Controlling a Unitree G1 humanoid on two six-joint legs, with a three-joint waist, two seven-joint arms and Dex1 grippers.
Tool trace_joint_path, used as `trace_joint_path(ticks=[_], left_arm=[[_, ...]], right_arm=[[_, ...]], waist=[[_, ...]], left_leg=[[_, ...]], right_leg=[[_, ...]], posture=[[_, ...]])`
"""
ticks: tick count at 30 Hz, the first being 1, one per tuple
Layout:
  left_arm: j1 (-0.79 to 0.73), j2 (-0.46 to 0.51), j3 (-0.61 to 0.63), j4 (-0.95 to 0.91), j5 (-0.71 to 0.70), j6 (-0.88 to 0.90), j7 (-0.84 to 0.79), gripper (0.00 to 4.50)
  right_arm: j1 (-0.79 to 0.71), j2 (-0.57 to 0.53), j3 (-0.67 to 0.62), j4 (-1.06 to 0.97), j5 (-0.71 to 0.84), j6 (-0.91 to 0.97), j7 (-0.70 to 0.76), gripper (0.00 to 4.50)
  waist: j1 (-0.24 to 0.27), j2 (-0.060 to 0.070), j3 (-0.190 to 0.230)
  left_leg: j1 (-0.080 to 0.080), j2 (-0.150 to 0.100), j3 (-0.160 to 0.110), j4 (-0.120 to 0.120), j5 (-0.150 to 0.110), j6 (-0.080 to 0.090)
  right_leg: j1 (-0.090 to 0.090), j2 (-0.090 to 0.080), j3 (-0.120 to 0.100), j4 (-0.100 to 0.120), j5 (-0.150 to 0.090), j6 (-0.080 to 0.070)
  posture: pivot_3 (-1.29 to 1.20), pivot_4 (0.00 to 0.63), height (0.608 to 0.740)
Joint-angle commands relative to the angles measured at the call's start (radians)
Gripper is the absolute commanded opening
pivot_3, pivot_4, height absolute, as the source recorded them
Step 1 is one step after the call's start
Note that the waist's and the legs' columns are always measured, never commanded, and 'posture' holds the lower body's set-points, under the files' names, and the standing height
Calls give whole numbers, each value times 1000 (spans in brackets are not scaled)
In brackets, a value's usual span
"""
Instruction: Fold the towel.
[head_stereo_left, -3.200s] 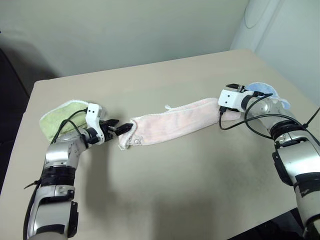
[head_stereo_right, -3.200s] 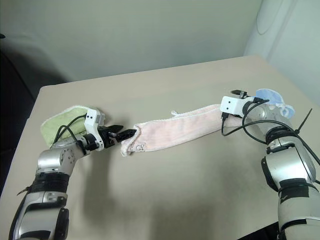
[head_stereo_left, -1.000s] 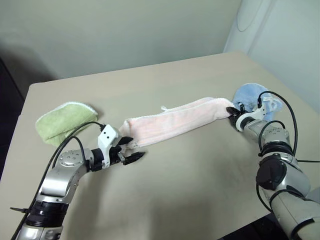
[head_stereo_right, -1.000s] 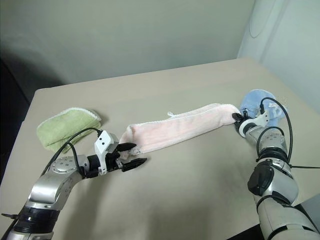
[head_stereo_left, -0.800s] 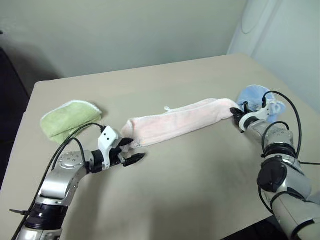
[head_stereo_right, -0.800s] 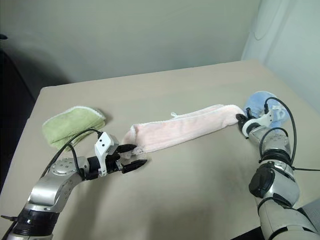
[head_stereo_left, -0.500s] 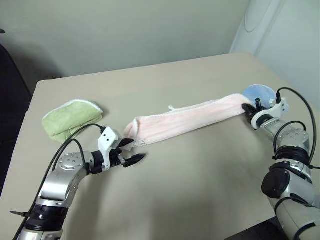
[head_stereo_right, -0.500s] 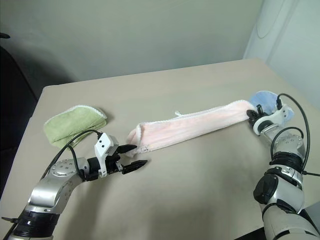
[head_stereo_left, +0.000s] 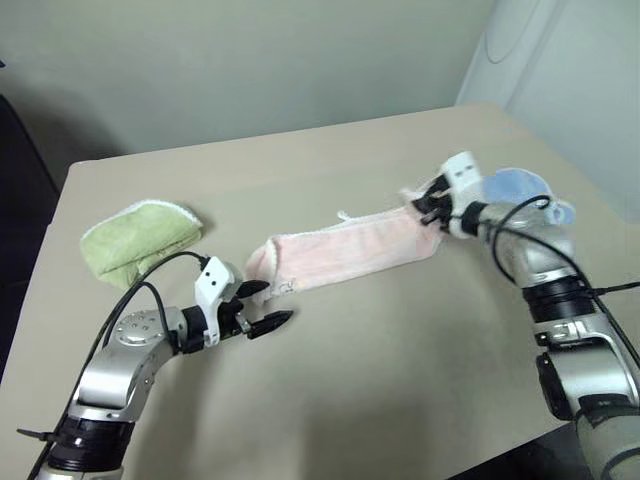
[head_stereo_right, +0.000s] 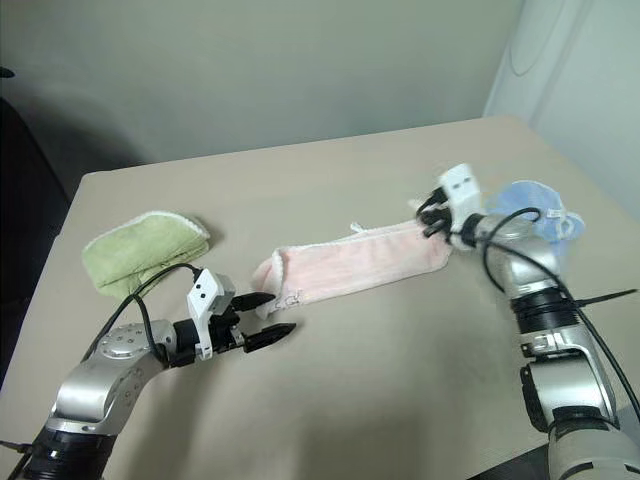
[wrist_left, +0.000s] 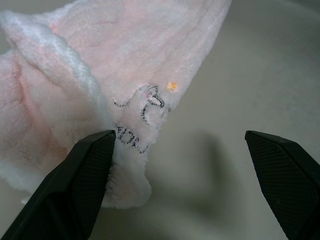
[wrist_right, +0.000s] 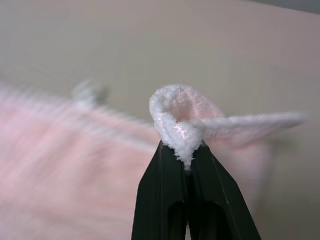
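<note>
Lying: pink towel, a long strip across the table (embroidered end nearest left gripper)
Left gripper: spread wide, beside that end
Right gripper: pinching towel's far end, raised

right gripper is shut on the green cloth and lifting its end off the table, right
Not the green cloth: the right gripper is shut on the pink towel, as the right wrist view shows. The green cloth lies apart near the table's left edge.
</note>
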Motion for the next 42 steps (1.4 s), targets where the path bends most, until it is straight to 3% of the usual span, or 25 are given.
trace_joint_path(ticks=[1,4,10,13,21,26,30,33,41,42], left_arm=[[12,-11,19,-53,-25,14,15,4500],[21,-21,20,-71,-30,24,29,4500],[33,-27,25,-96,-42,36,50,4500],[43,-37,42,-105,-58,46,70,4500],[32,-42,53,-104,-78,57,94,4500],[14,-52,67,-100,-106,74,106,4500],[1,-70,99,-100,-148,104,131,4500],[-14,-108,170,-108,-256,180,180,4500],[11,-132,339,-140,-506,354,312,4500],[16,-136,368,-147,-553,381,348,4500]], right_arm=[[-29,38,81,-82,-63,-56,76,20],[-41,98,140,-29,-140,-82,61,20],[-20,134,138,-1,-176,-95,95,20],[12,116,103,-51,-134,-52,148,680],[76,83,-44,-242,16,70,217,3416],[91,92,-156,-290,111,132,194,3416],[54,119,-227,-209,114,157,102,3416],[39,134,-212,-27,31,57,37,2833],[33,231,-135,403,-102,-221,27,84],[35,238,-132,434,-114,-249,19,35]], waist=[[-1,0,0],[-1,0,0],[4,0,0],[4,0,0],[4,-1,0],[5,-1,0],[5,-1,0],[5,-1,-1],[3,0,0],[2,-1,-1]], left_leg=[[0,0,0,0,0,0],[0,0,0,0,0,0],[-1,0,-1,2,0,-1],[-1,0,-1,2,1,-2],[-1,-1,-1,2,5,-9],[0,-1,-1,2,6,-11],[0,-1,-1,3,7,-12],[1,-1,-2,2,6,-12],[2,1,-2,-1,6,-12],[3,1,-2,-1,6,-12]], right_leg=[[0,0,0,0,0,0],[0,0,0,0,0,0],[0,-1,-1,0,0,0],[0,0,-1,0,0,-1],[1,1,-1,0,-1,-1],[1,2,0,0,-1,-2],[1,2,0,1,-1,-2],[2,2,0,1,-1,-2],[1,2,0,1,-1,-1],[2,3,0,1,-1,-1]], posture=[[0,150,738],[0,150,738],[0,150,738],[0,150,738],[0,150,738],[0,150,738],[0,150,738],[0,150,738],[0,150,738],[0,150,738]])
